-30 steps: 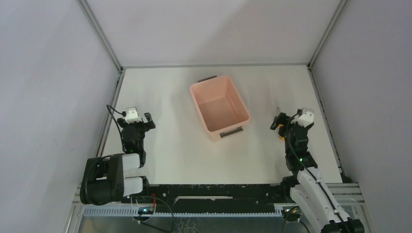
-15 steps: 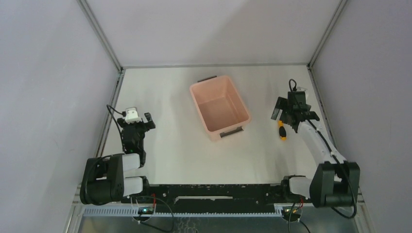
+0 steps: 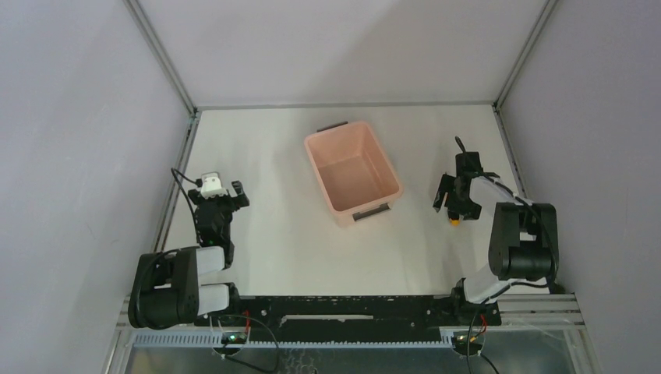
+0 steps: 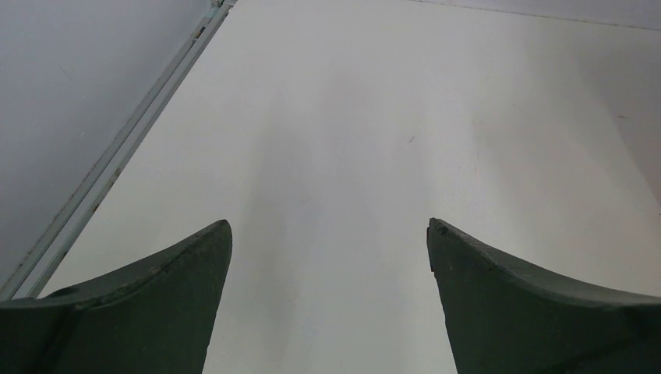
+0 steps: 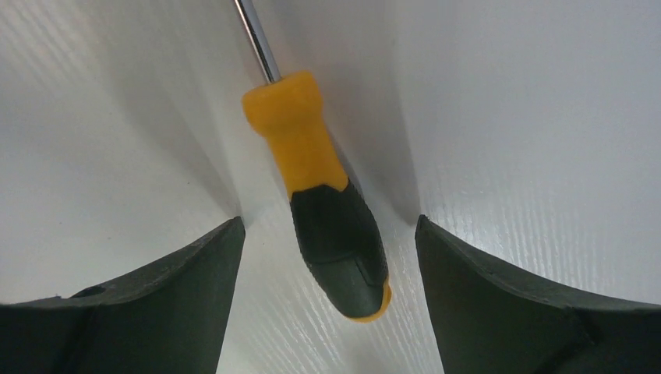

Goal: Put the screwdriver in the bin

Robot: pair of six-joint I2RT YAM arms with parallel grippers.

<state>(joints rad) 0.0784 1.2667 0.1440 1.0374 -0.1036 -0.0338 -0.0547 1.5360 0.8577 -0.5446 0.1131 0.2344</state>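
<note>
The screwdriver (image 5: 323, 195), with a yellow-orange and black handle and a thin metal shaft, lies flat on the white table. In the top view only its orange end (image 3: 454, 220) shows, under the right gripper. My right gripper (image 5: 330, 226) is open and low over the table, its jaws on either side of the black handle end without touching it. In the top view the right gripper (image 3: 454, 201) is right of the salmon-pink bin (image 3: 390, 173), which stands empty at the table's middle. My left gripper (image 4: 329, 227) is open and empty, over bare table at the left (image 3: 222, 195).
A metal rail (image 3: 176, 187) runs along the table's left edge, close to the left gripper, and another rail (image 3: 521, 187) along the right edge, near the right arm. Grey walls enclose the table on three sides.
The right arm swung out to the far right, then drew back and lowered its open gripper over the screwdriver's handle. The left arm and the bin have not moved.
</note>
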